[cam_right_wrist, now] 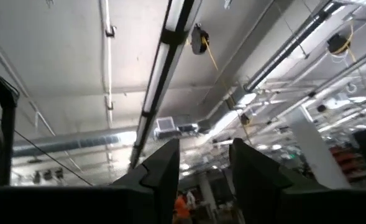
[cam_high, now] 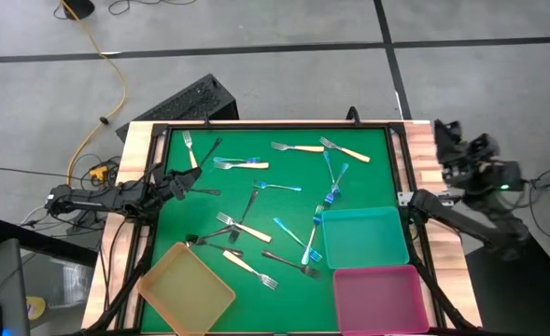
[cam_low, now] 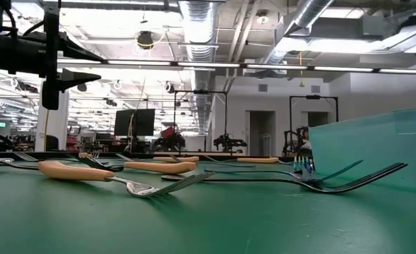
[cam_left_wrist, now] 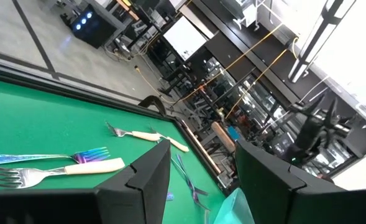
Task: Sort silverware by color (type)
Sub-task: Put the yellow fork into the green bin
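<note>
Ceiling fills right wrist view; no forks show there.

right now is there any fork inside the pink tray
No, the pink tray shows only its bare bottom in the high view, and the forks lie on the green mat outside it.

Low view, translucent teal square tray (cam_low: 377,144): cut off by the right edge; only one wall shows.
Low view, dark-grey metal fork (cam_low: 349,180): its handle runs behind other forks.
Left wrist view, iridescent blue-purple fork (cam_left_wrist: 46,157): handle cut off by the picture's edge.
Left wrist view, cream-handled silver fork (cam_left_wrist: 58,171): tines cut off at the edge.
High view, pink square tray (cam_high: 379,297): lower rim at the bottom edge.
Right wrist view: table hidden; mostly ceiling shows.
</note>
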`<state>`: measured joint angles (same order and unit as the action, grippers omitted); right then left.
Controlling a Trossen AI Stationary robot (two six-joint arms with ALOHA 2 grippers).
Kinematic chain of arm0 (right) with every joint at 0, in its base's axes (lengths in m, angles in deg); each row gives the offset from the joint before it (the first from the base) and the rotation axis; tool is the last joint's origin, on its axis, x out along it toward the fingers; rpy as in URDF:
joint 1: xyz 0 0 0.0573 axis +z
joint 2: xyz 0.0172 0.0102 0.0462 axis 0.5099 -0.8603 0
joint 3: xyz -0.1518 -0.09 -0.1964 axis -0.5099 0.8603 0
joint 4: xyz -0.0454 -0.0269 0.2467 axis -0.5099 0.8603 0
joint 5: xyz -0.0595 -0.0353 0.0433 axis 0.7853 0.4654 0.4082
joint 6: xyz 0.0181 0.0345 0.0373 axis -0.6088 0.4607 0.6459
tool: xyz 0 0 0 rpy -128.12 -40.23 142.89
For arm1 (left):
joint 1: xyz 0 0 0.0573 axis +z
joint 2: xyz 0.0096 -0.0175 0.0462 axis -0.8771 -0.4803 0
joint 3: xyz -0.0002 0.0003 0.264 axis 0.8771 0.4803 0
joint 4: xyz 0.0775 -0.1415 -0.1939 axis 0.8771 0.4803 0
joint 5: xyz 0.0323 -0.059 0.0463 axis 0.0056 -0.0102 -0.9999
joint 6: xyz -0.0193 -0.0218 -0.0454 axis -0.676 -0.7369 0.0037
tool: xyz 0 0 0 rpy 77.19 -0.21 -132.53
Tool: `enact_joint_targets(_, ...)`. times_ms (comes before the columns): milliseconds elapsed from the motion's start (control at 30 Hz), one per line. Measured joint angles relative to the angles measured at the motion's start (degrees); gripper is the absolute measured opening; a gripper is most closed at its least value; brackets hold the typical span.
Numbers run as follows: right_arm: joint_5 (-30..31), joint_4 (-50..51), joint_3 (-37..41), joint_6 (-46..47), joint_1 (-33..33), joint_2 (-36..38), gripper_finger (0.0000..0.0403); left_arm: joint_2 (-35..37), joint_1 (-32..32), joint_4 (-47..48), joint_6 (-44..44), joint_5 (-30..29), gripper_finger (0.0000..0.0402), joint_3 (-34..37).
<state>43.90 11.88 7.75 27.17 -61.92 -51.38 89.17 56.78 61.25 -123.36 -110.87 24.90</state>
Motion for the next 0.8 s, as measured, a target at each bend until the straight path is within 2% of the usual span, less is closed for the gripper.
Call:
enact_joint_targets(167, 2.7, 17.7, -14.8, -4.5, 0.0, -8.3, 0.0162, 0.0, 0.0, 0.0, 0.0, 0.3, 0.0165, 0.0)
enact_joint_targets(333, 4.3, 32.2, -27.2, -8.2, 0.0, -20.9, 0.0162, 0.0, 0.0, 0.0, 0.0, 0.3, 0.0165, 0.0)
enact_joint_targets(600, 7.0, 43.0, -40.0, -14.4, 0.0, -41.2, 0.0162, 0.0, 0.0, 0.0, -0.1, 0.3, 0.0165, 0.0)
enact_joint_targets(800, 6.9, 47.0, -47.4, -18.2, 0.0, -53.1, 0.0162, 0.0, 0.0, 0.0, -0.2, 0.3, 0.0165, 0.0)
